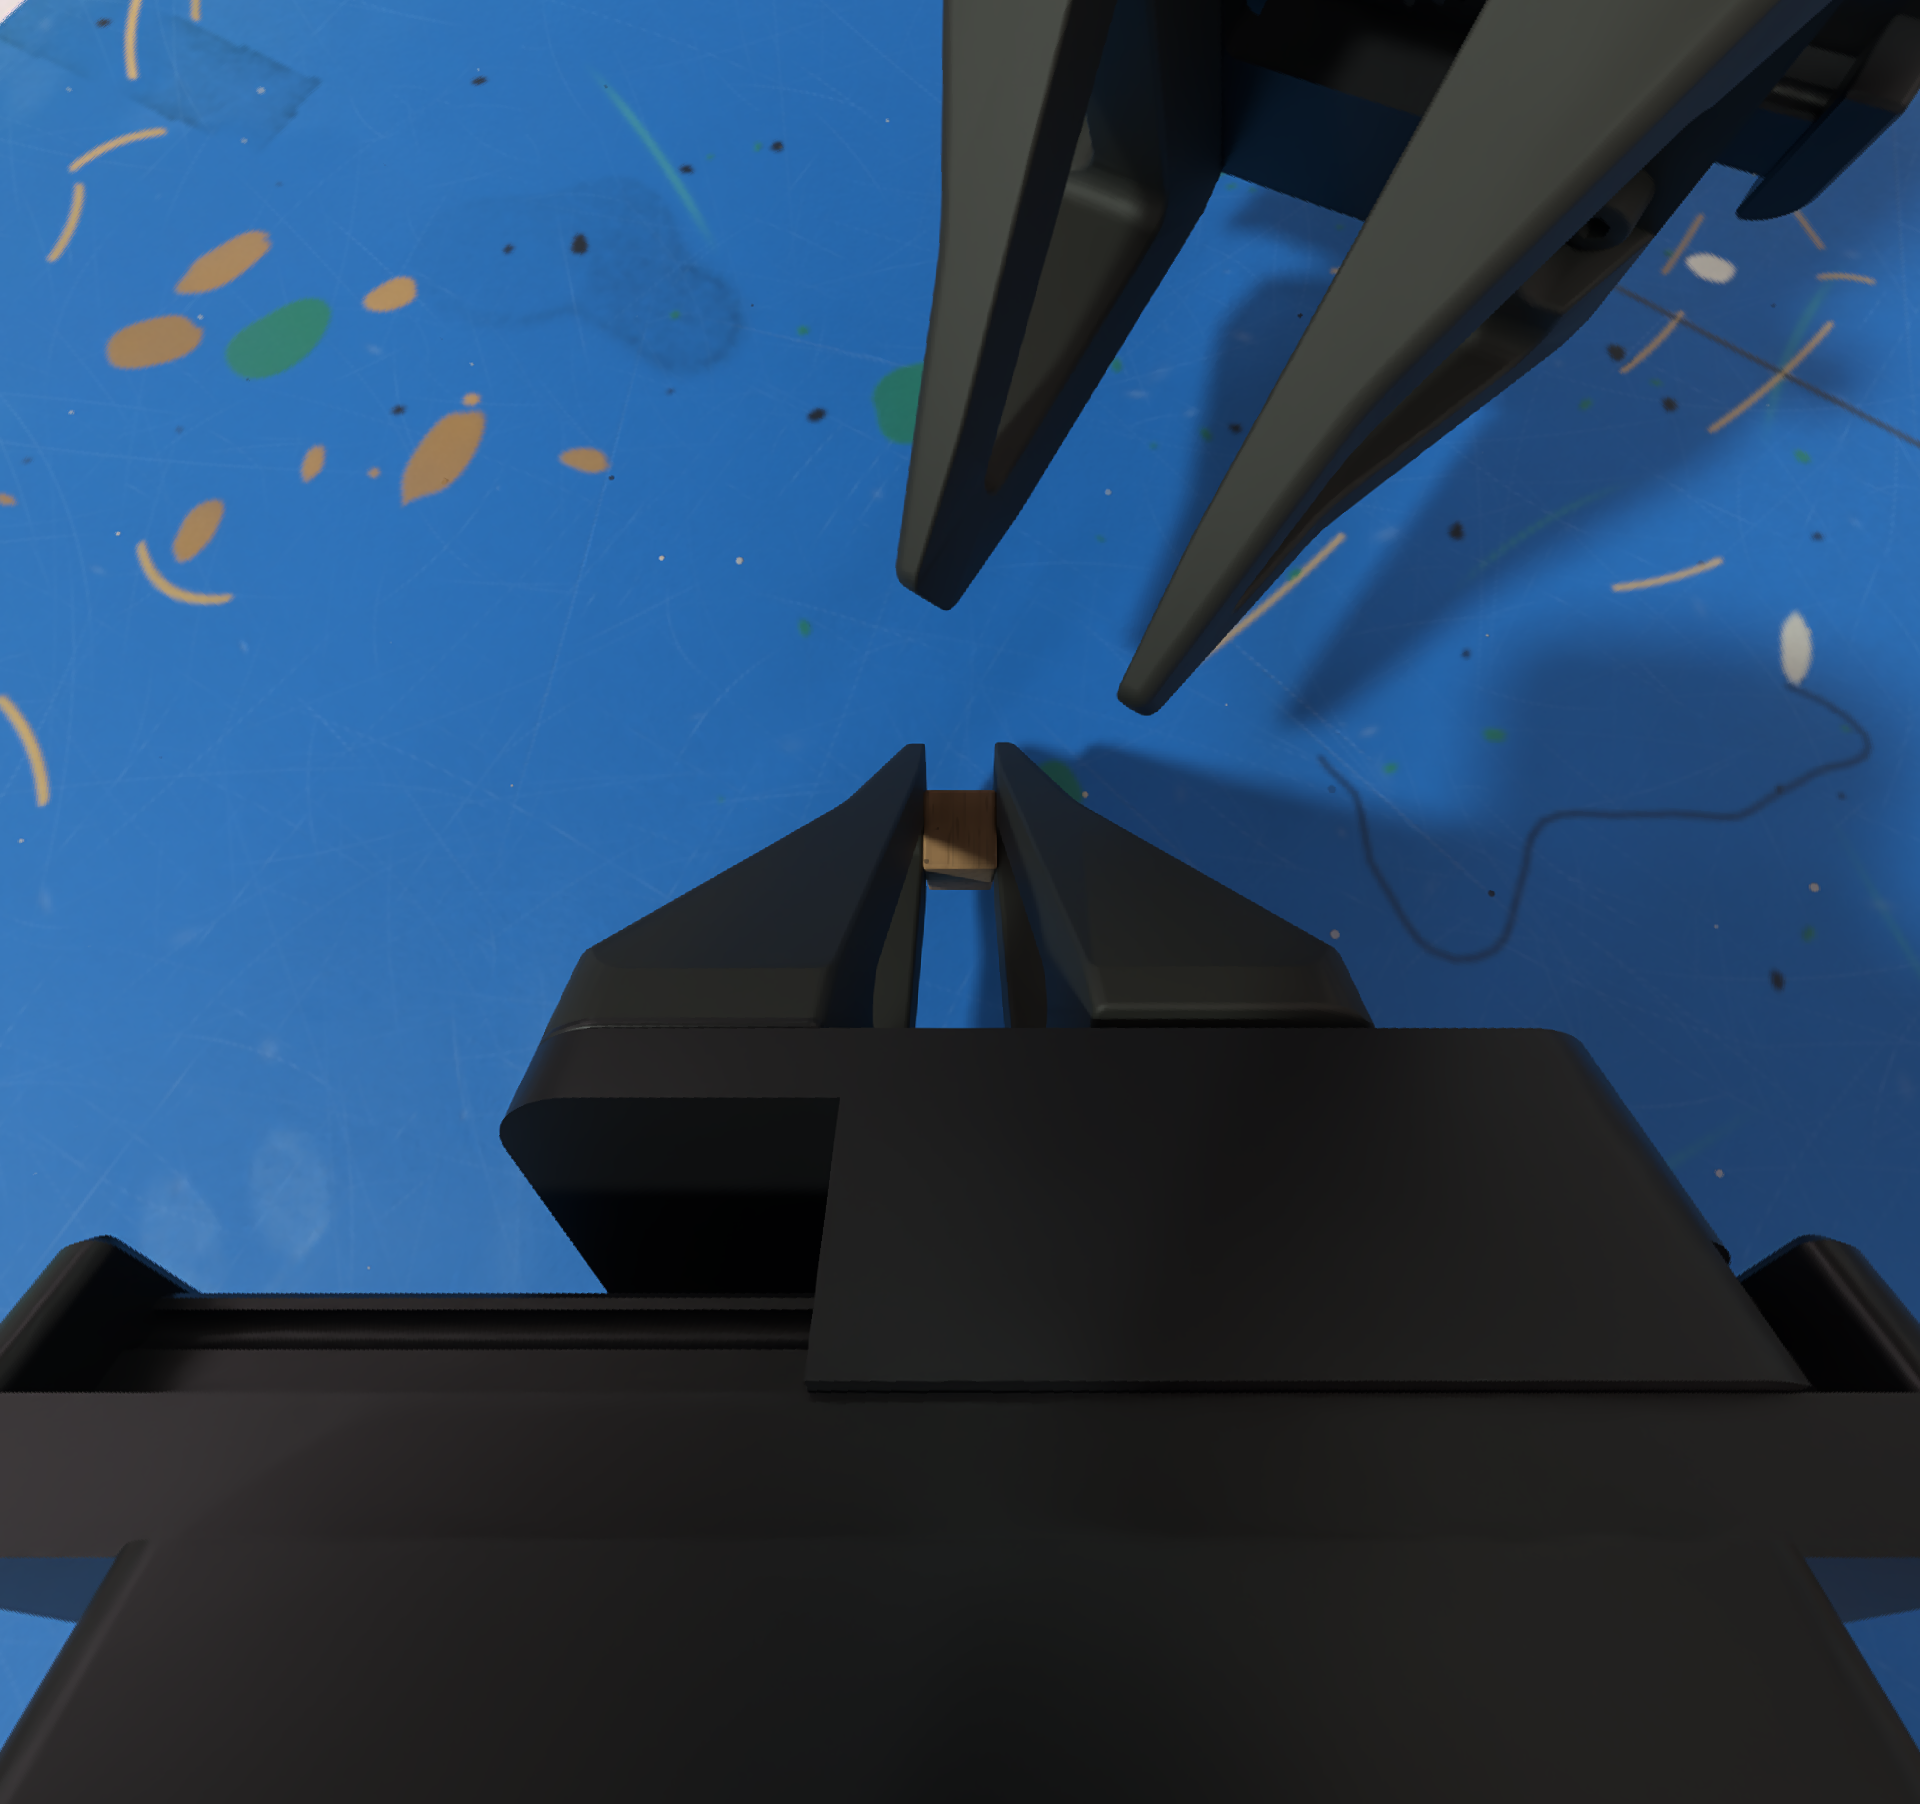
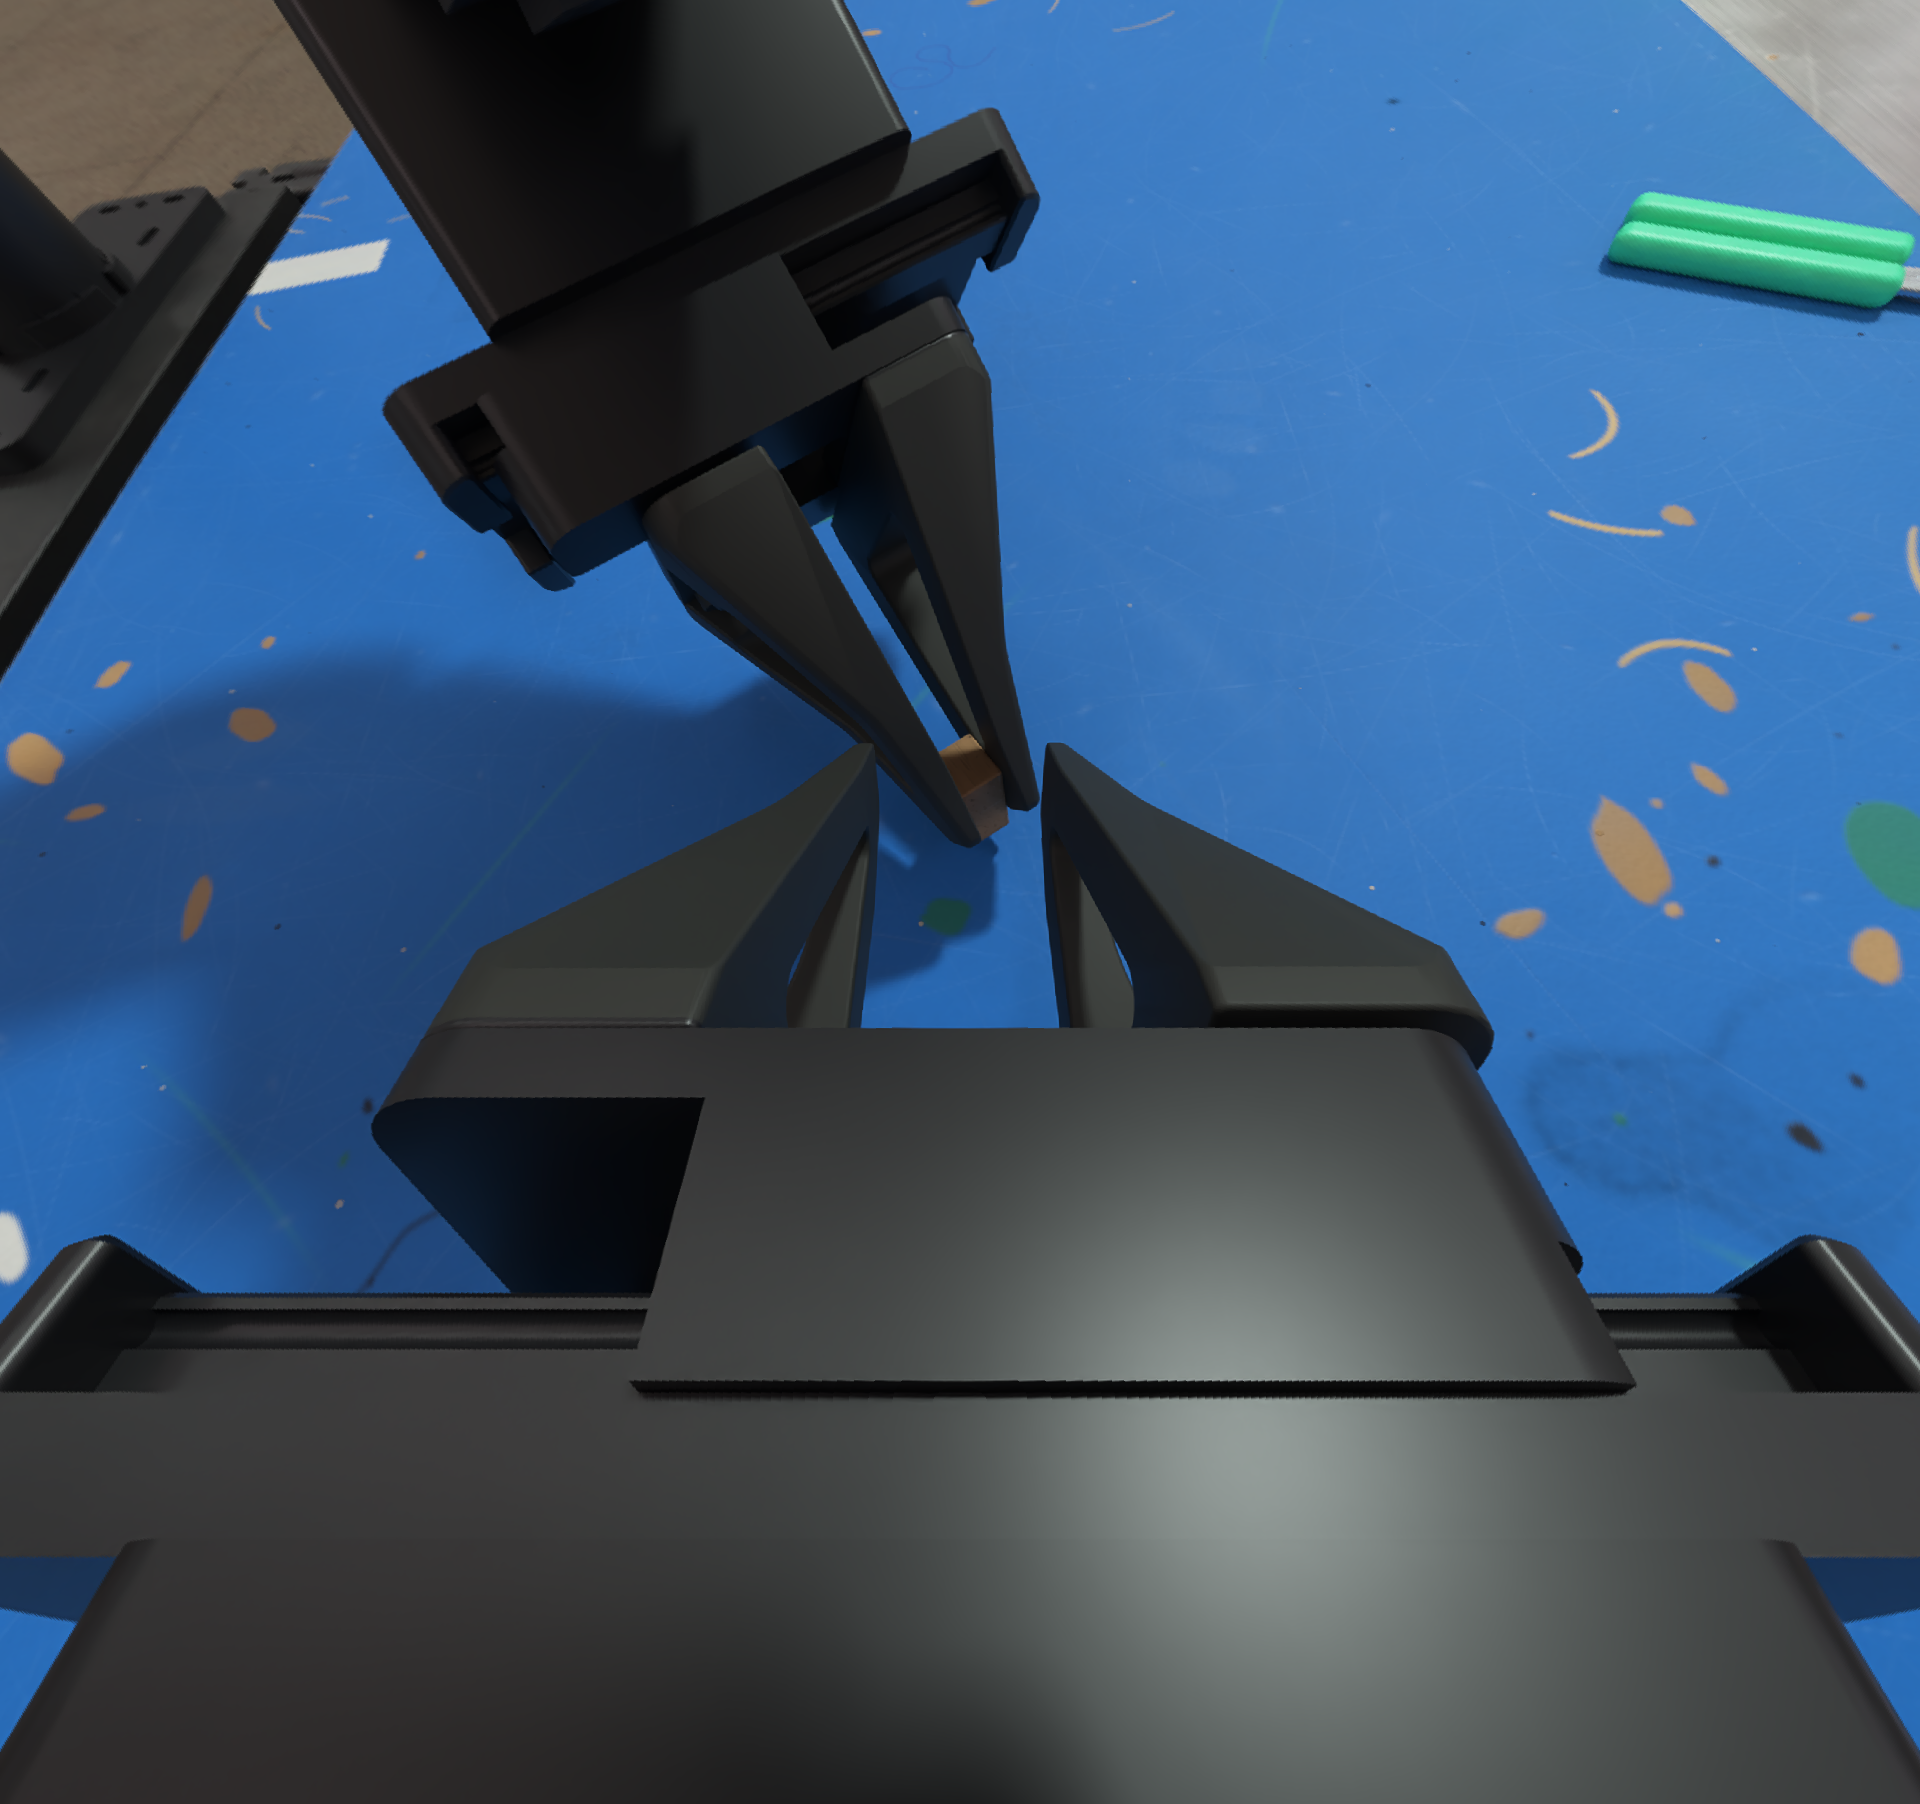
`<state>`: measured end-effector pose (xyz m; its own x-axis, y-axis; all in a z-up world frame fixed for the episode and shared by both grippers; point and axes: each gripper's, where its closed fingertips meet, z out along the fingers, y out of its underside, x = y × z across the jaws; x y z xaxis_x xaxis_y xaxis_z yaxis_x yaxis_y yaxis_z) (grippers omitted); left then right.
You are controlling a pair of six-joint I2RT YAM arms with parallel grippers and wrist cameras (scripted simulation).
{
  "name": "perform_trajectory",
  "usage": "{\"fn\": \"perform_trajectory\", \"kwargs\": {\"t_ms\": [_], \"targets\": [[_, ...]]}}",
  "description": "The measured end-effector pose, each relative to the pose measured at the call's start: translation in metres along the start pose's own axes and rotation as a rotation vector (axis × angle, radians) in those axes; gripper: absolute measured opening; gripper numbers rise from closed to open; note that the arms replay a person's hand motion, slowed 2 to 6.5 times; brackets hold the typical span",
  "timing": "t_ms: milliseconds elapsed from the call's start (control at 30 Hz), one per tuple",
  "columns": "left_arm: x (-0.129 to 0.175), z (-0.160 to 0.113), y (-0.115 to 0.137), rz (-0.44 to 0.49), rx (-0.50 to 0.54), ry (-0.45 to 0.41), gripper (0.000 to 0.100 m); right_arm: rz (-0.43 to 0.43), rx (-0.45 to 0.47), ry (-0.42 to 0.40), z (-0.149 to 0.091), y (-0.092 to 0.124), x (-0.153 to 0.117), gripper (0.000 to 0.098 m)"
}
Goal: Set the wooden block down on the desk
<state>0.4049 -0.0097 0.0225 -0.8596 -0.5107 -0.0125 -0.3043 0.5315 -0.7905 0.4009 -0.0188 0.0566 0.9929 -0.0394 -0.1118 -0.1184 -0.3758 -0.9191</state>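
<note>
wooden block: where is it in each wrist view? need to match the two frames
Left wrist view: wooden block just above centre, clamped between the left gripper near its tips.
Right wrist view: the block sits near centre, held by the left gripper reaching down from upper left, just ahead of the open right gripper.
Shared landmark: the green paint spot on the blue desk beside the block.

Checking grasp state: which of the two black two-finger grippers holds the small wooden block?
The left gripper: its fingers are shut on the small tan wooden block. The right gripper is open and empty, fingertips apart beside the block.
</note>
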Motion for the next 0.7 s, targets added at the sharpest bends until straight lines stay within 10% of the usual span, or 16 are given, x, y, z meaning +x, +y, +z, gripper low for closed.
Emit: {"fn": "perform_trajectory", "kwargs": {"t_ms": [233, 400, 700], "targets": [[0.0, 0.0, 0.0, 0.001, 0.001, 0.001, 0.011, -0.022, -0.058, -0.027, 0.003, 0.005, -0.007, 0.028], [0.0, 0.0, 0.0, 0.002, 0.0, 0.002, 0.011, -0.008, -0.056, -0.098, 0.001, 0.005, -0.016, 0.0117], [0.0, 0.0, 0.0, 0.004, 0.001, 0.005, 0.011, -0.013, -0.006, -0.004, 0.0, 0.001, -0.001, 0.0249]]}}
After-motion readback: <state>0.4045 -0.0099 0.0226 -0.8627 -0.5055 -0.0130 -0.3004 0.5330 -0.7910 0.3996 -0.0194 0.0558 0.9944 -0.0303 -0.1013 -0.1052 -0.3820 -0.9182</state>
